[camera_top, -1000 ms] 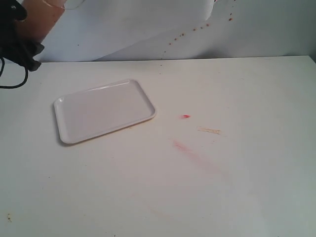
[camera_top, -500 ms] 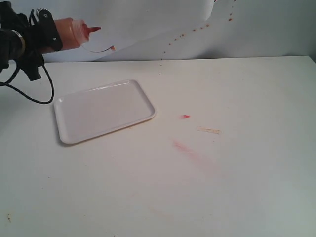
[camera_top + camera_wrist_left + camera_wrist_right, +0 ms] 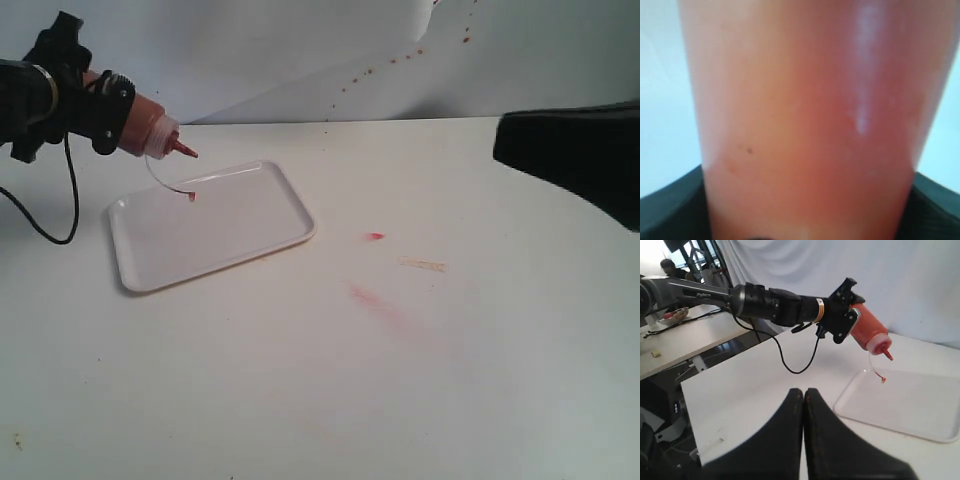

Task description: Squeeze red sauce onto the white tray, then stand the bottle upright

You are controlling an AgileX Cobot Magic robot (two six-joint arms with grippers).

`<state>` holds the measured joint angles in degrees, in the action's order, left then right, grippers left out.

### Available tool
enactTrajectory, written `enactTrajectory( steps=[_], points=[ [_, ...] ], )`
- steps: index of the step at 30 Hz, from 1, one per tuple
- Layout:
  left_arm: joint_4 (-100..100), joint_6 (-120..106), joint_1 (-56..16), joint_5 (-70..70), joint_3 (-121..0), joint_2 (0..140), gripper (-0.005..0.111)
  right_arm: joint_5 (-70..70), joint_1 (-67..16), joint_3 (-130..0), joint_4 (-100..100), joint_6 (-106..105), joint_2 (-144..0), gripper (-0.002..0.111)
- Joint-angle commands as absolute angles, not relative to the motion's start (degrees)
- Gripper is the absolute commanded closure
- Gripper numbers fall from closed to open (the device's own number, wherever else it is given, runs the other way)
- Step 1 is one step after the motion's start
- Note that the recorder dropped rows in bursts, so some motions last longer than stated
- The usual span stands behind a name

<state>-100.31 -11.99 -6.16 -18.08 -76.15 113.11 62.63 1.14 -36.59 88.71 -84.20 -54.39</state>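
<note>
My left gripper (image 3: pixel 108 112) is shut on the bottle (image 3: pixel 150 128), which it holds above the far left corner of the white tray (image 3: pixel 235 230). The bottle is tilted, its red nozzle (image 3: pixel 184 150) pointing down and to the right. Its small cap (image 3: pixel 190 196) dangles on a thin tether just over the tray. In the left wrist view the orange-red bottle (image 3: pixel 805 125) fills the picture. Red sauce shows as a dark tint inside the bottle (image 3: pixel 867 327). The tray (image 3: pixel 910 405) looks plain white. My right gripper (image 3: pixel 804 391) is shut and empty, off to the right.
A small bright red drop (image 3: pixel 376 236) lies on the white table right of the tray, with a faint pink smear (image 3: pixel 380 303) and a tan streak (image 3: pixel 424 265) nearby. The right arm (image 3: pixel 580 155) looms dark at the right edge. A black cable (image 3: pixel 60 215) hangs under the left arm.
The left arm has brought the bottle down and forward over the tray's far corner, nozzle now tilted downward. The right arm has come into the exterior view at the right.
</note>
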Motion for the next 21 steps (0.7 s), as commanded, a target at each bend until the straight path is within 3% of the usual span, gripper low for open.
enactTrajectory(
  steps=[1, 13, 15, 16, 21],
  points=[
    [-99.95, -19.12, -6.35, -17.96, -77.0, 112.42, 0.107, 64.69, 1.09, -42.4, 87.51, -85.73, -64.25, 0.108],
    [-99.95, -23.02, -8.42, -18.42, -78.98, 112.52, 0.107, 57.65, 1.09, -68.45, 87.52, -88.2, -91.67, 0.108],
    [-99.95, -24.82, -9.37, -18.3, -79.79, 112.52, 0.107, 58.22, 1.09, -76.77, 85.89, -87.56, -98.77, 0.097],
    [-99.95, -26.8, -9.94, -18.18, -79.93, 112.52, 0.107, 58.22, 1.09, -82.93, 84.58, -85.92, -104.19, 0.081],
    [-99.95, -36.1, -10.37, -18.29, -80.53, 112.52, 0.107, 56.41, 0.34, -95.91, 84.56, -82.56, -116.42, 0.035]
  ],
)
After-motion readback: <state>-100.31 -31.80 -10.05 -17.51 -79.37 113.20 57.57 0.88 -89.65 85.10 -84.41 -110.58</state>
